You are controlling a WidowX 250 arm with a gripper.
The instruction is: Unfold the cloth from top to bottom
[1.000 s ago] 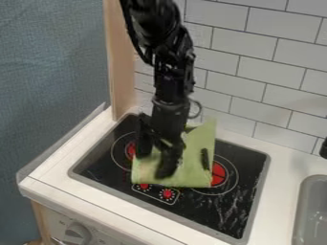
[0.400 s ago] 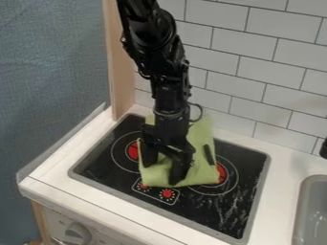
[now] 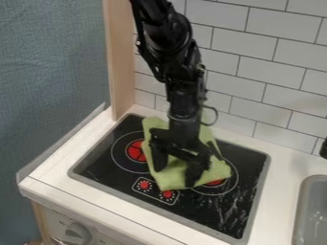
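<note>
Gripper stands spread wide, fingertips down on the green cloth.

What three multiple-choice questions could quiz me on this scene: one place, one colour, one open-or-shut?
1. Where is the cloth?
A) in the sink
B) on the stove
C) on the floor

2. What colour is it?
A) green
B) blue
C) white

3. How is the gripper?
A) shut on a spoon
B) shut, jaws touching
C) open

Key:
1 B: it lies over the black top.
2 A: its fabric is pale green.
3 C: cloth shows between its spread jaws.
</note>
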